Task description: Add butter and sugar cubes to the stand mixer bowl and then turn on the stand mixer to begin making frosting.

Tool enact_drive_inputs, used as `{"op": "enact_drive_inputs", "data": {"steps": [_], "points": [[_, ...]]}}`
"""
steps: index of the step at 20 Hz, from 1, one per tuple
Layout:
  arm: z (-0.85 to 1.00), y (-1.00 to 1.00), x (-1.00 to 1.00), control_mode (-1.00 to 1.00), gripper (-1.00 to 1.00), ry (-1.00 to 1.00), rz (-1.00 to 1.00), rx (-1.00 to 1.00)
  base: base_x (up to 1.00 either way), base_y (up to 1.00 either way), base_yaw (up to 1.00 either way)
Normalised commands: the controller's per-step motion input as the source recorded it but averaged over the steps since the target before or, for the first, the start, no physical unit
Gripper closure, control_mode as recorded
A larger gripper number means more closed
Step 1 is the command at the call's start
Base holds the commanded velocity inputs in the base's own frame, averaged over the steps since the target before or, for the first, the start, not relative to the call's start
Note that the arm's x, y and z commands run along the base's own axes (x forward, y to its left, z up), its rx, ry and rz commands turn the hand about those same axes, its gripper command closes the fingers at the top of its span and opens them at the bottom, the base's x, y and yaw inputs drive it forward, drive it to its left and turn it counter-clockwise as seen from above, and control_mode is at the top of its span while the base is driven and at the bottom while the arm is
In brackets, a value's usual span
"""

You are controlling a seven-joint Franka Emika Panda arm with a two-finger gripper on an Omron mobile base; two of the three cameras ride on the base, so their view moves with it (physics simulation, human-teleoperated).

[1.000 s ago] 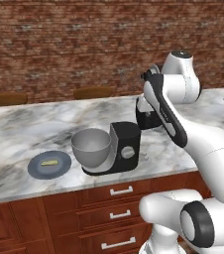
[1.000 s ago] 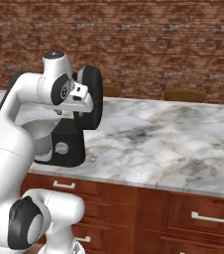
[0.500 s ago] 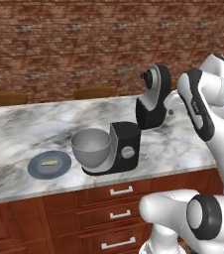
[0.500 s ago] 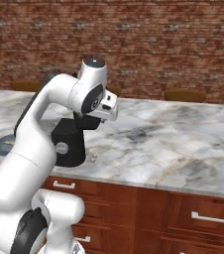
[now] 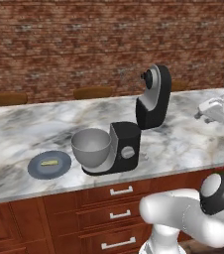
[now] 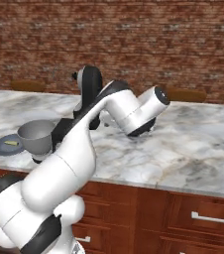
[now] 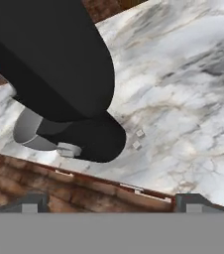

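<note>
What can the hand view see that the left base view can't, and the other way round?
Hand view's extra: a clearer look at the two little pale cubes lying on the marble beside the mixer's base. Left base view's extra: the blue-grey plate with the butter on it, and the brick wall. Shared: the black stand mixer with its head tilted up, the grey bowl and the marble counter.

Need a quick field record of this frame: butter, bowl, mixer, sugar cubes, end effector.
butter: lying on the blue-grey plate, left of the bowl
stand mixer bowl: seated on the mixer base, looks empty
stand mixer: head tilted up and back
sugar cubes: two small cubes on the marble counter beside the mixer base
end effector: open, holding nothing, above the counter on the mixer's far side from the plate
</note>
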Motion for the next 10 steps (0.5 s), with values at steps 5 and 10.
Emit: {"op": "enact_drive_inputs", "data": {"steps": [5, 10], "points": [[-0.42, -0.26, 0.09, -1.00, -1.00, -0.18, 0.44, 0.38, 0.00, 0.00, 0.00], [-0.42, 0.00, 0.00, -1.00, -1.00, -0.25, 0.36, 0.35, 0.00, 0.00, 0.00]]}}
